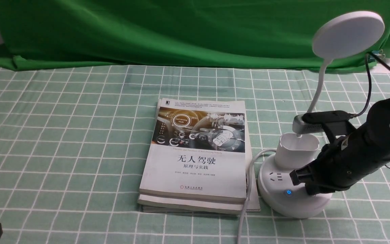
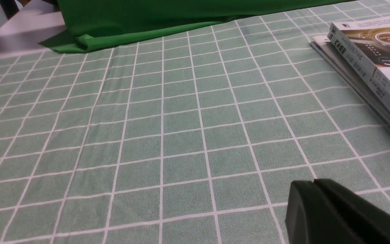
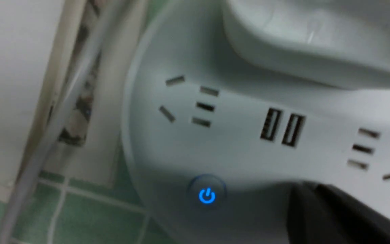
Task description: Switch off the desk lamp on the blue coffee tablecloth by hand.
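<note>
The white desk lamp stands on the pale green grid tablecloth at the right, its disc head high on a bendy neck. Its round base shows sockets and a blue-lit power button. My right gripper is shut and empty, its tip just over the base, right of and slightly above the lit button. In the right wrist view the base fills the frame, with the glowing button left of the shut tip. My left gripper is shut and empty, well above the cloth.
A stack of books lies just left of the lamp, also showing in the left wrist view. The lamp's white cable runs between books and base toward the front edge. A dark green backdrop cloth hangs behind.
</note>
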Robot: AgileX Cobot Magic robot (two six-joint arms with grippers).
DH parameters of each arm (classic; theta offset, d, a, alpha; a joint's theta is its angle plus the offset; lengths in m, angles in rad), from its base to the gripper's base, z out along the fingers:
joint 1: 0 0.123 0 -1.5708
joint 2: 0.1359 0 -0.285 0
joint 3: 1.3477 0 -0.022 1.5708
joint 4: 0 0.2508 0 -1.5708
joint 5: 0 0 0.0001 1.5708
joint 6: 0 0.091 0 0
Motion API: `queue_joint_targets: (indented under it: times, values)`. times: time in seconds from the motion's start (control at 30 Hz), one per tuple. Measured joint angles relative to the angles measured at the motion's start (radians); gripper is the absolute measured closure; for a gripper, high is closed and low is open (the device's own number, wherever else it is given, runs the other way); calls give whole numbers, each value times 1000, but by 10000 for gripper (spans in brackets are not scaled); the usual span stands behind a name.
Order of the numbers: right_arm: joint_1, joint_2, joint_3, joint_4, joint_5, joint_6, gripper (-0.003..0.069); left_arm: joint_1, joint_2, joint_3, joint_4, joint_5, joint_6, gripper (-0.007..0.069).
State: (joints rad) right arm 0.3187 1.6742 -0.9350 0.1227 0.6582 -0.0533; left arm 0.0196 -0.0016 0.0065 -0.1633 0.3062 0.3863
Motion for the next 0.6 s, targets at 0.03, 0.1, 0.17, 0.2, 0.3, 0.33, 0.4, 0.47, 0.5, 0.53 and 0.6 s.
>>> queue_joint_targets:
  times: [0.03,0.1,0.17,0.2,0.3,0.33,0.4,0.47,0.5,0.53,0.6]
  values:
    - [0,1,0,0,0,0,620,0,0,0,0,0,0,624]
    - [0,0,0,0,0,0,620,0,0,0,0,0,0,624]
    - [0,-17,2,-1,0,0,620,0,0,0,0,0,0,624]
    - [0,-30,4,-1,4,1,620,0,0,0,0,0,0,624]
    - [0,-90,11,-1,23,1,620,0,0,0,0,0,0,624]
    - [0,-123,14,-1,30,1,620,0,0,0,0,0,0,624]
    - [0,-202,31,-1,36,2,620,0,0,0,0,0,0,624]
    - [0,-284,59,0,37,5,620,0,0,0,0,0,0,624]
    - [0,-332,82,0,35,8,620,0,0,0,0,0,0,624]
    - [0,-371,104,0,33,12,620,0,0,0,0,0,0,624]
    - [0,-468,164,0,18,31,617,0,0,0,0,0,0,624]
